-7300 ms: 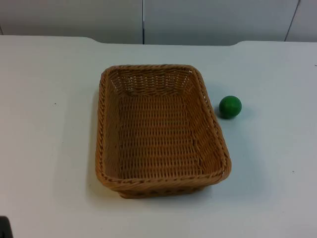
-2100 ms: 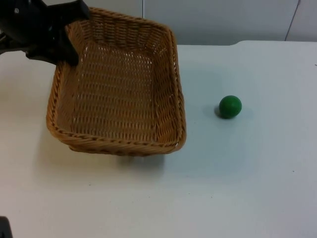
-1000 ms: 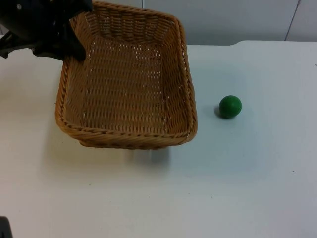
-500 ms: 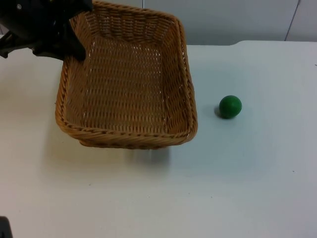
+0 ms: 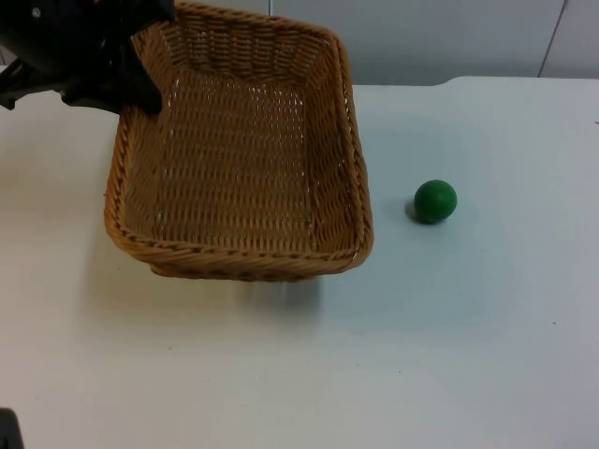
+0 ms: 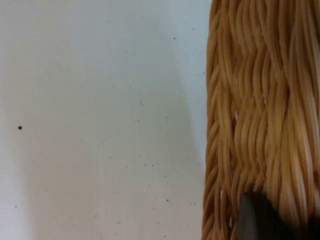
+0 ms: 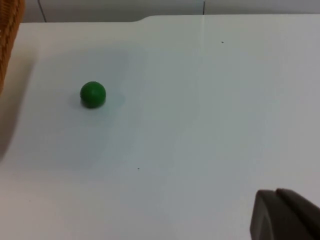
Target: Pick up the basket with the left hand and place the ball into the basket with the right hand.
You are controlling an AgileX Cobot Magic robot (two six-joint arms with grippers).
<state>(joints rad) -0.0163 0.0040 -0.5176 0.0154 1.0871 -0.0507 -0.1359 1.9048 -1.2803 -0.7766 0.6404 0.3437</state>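
My left gripper (image 5: 138,92) is shut on the far left corner of the brown wicker basket (image 5: 359,187) and holds it tilted above the table's left half. Seen from the left wrist, a black fingertip (image 6: 257,220) presses against the woven rim (image 6: 250,100). The green ball (image 5: 435,201) rests on the white table to the right of the basket, apart from it. From the right wrist the ball (image 7: 93,94) lies well ahead, with the basket's edge (image 7: 7,40) off to one side. One black fingertip (image 7: 285,215) of my right gripper hangs over bare table, far from the ball.
The white table (image 5: 449,355) ends at the grey partition wall (image 5: 440,37) behind the basket. The basket casts a shadow (image 5: 281,295) on the table beneath its near edge.
The basket, which first lay flat mid-table, has been gripped, lifted and carried left and back. Over the last second it hangs still. The ball has not moved.
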